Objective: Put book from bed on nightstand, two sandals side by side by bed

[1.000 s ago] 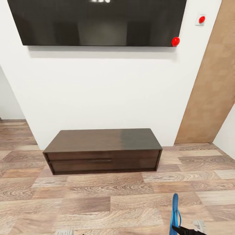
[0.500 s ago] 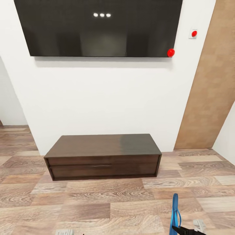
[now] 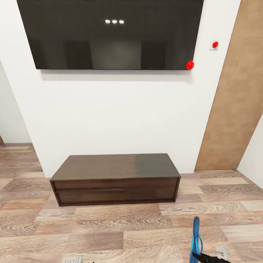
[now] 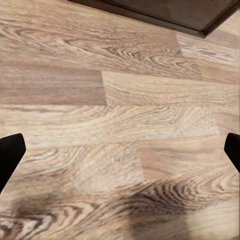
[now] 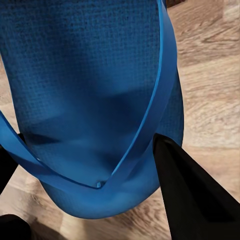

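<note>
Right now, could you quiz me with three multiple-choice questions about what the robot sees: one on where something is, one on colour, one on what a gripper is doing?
1. Where is the dark drawer cabinet?
A. on the floor below the wall screen
B. beside a bed
C. on a table

2. What colour is the sandal?
A. red
B. blue
C. green

3. What is the right gripper doing?
A. hanging open
B. holding a book
C. shut on the sandal

Answers: 1 A, it stands against the wall under the screen; 2 B, sole and straps are bright blue; 3 C, its black fingers clamp the sandal.
</note>
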Tool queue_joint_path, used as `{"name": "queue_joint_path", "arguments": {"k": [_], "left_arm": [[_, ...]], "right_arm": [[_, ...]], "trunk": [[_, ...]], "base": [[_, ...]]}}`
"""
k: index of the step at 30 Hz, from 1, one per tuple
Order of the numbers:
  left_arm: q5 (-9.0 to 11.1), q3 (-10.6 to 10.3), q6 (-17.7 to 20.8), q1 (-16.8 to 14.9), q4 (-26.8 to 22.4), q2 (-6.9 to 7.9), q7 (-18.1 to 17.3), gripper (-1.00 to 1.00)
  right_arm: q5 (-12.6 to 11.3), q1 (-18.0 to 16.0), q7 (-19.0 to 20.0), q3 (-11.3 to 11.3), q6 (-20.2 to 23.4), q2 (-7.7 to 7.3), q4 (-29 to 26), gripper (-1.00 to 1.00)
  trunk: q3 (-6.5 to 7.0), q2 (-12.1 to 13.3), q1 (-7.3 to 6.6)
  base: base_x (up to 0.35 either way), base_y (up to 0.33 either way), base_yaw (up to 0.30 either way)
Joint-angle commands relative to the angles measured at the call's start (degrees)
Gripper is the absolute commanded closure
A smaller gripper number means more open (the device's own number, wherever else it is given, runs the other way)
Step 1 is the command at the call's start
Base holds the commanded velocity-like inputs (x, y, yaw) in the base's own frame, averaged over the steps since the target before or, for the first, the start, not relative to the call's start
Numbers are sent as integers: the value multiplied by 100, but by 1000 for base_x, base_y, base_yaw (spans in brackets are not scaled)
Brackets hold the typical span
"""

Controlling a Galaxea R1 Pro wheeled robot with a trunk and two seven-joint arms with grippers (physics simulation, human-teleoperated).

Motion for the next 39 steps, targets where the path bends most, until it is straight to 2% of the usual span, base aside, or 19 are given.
{"name": "queue_joint_path", "arguments": {"k": [1,4,12,39], "left_arm": [[59,7,58,1,-8,0,-20,-100],[59,7,58,1,-8,0,-21,-100],[67,7,58,1,-8,0,-30,-100],[68,0,58,1,2,0,-31,-100]], "right_arm": [[30,-4,28,-39,29,3,0,100],[30,-6,28,-40,29,3,0,100],[30,-5,27,-38,29,4,0,100],[30,-4,26,-38,29,3,0,100]], "trunk": [[14,39,-23],[68,160,-89],[67,160,-89],[2,160,-89]], "base": [[0,0,0],[0,0,0],[0,0,31],[0,0,257]]}}
